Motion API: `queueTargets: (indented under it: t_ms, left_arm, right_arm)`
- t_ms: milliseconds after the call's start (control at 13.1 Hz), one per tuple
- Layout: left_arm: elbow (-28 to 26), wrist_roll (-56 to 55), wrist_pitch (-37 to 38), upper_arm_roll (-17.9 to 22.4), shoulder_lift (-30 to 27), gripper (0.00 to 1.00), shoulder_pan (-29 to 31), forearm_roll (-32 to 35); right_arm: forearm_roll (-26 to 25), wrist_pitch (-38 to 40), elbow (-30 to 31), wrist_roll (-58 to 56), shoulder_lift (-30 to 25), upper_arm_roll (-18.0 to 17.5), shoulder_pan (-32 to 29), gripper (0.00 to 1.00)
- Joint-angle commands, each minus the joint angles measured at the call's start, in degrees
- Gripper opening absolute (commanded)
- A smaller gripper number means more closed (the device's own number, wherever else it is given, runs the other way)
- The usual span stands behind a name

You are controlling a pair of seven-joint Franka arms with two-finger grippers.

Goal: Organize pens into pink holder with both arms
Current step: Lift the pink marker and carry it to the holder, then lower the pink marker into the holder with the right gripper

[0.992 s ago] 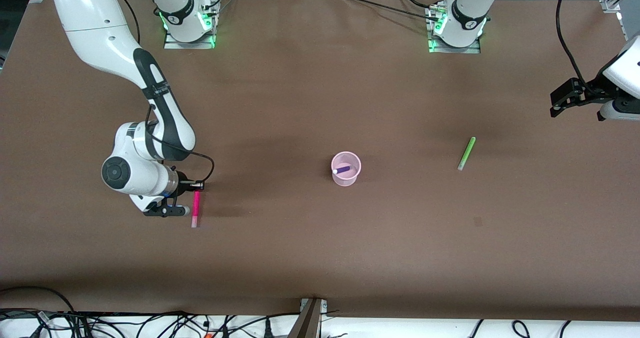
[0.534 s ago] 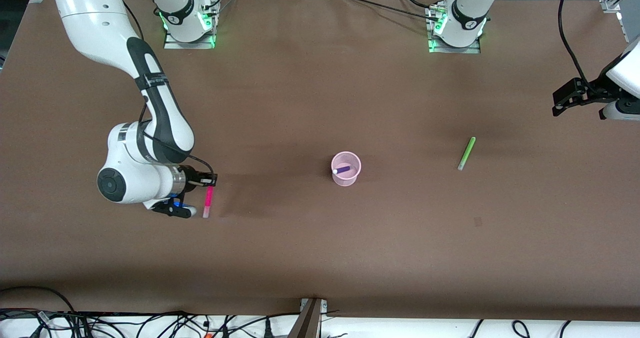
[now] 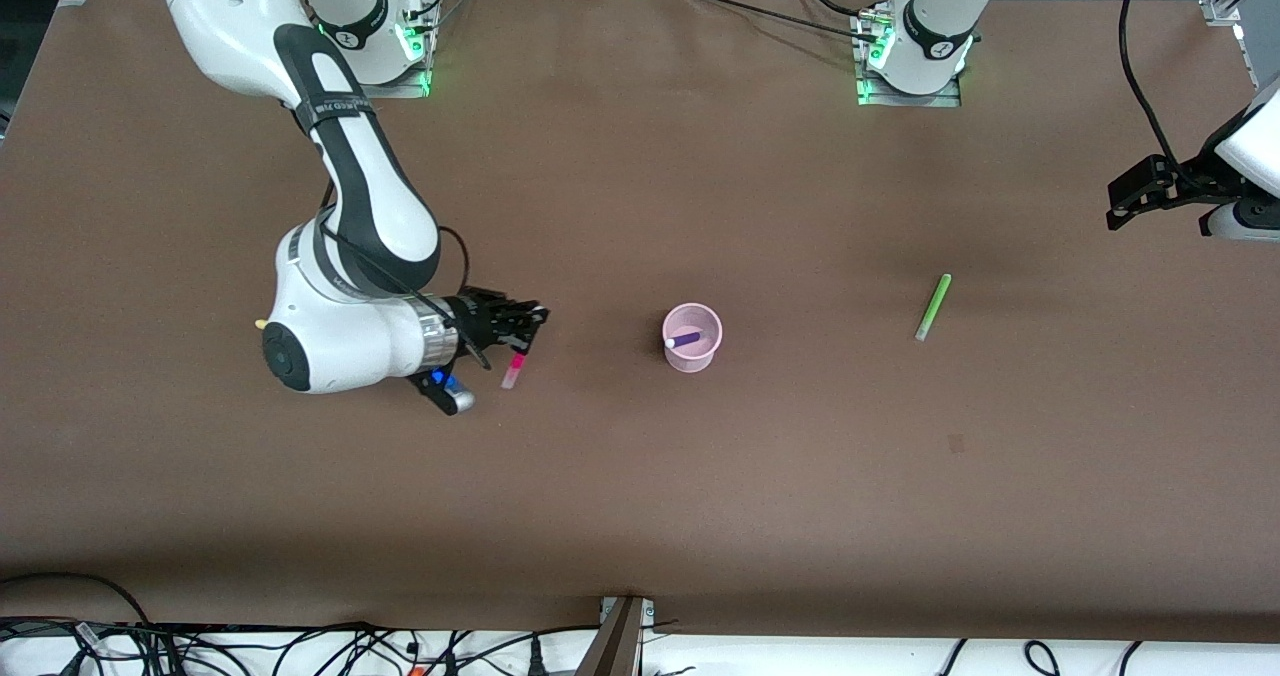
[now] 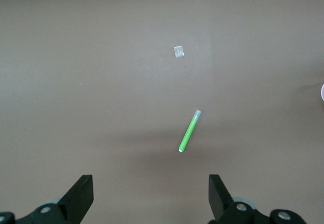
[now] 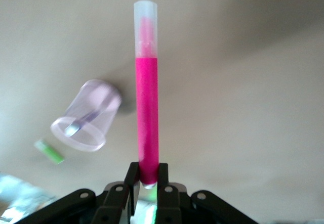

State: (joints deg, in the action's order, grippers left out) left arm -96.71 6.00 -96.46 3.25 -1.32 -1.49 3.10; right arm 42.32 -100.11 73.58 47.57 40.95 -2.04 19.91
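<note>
My right gripper [image 3: 522, 336] is shut on the magenta-pink pen [image 3: 514, 370] and holds it above the table, between the right arm's end and the pink holder [image 3: 692, 337]. The right wrist view shows that pen [image 5: 147, 113] clamped at one end between the fingers, with the holder [image 5: 87, 116] to one side. The dark purple pen [image 3: 684, 339] lies inside the holder. The light green pen [image 3: 933, 307] lies on the table toward the left arm's end, also in the left wrist view [image 4: 189, 131]. My left gripper [image 3: 1122, 205] is open in the air near that end; the left arm waits. The yellow pen is hidden under the right arm except for its tip.
The brown table [image 3: 640, 496] has the arm bases [image 3: 378, 46] along its edge farthest from the front camera. A small pale patch [image 4: 178, 52] marks the table near the green pen. Cables [image 3: 200, 646] lie along the edge nearest the front camera.
My right gripper has lifted the magenta-pink pen off the table and carried it toward the pink holder. The left gripper has barely moved.
</note>
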Motion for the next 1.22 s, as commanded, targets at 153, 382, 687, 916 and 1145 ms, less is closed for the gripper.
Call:
queueTargets:
  t_ms: [153,382,687,916,1145]
  left_arm:
    - [2.23,0.68,1.45,-0.09,0.97,1.0,0.26,-0.91]
    - [2.32,0.68,1.36,-0.27,1.06,1.0,0.18,-0.99]
    - [3.19,0.68,1.27,-0.35,1.84,1.0,0.09,-0.99]
    - [3.37,0.59,1.27,-0.44,1.94,1.0,-0.09,-0.99]
    - [3.37,0.59,1.27,-0.44,1.94,1.0,-0.09,-1.0]
  right_arm:
    - [16.19,-7.72,-1.95,10.78,1.42,-2.97,1.26,0.0]
    - [24.72,-16.58,-1.86,14.21,2.12,-2.97,5.65,0.0]
    - [33.43,-29.17,-2.04,17.21,3.79,-3.06,11.9,0.0]
    - [37.04,-31.02,-1.6,17.82,4.66,-2.97,13.05,0.0]
    - [37.49,-33.22,-1.25,21.51,5.02,-3.06,14.36,0.0]
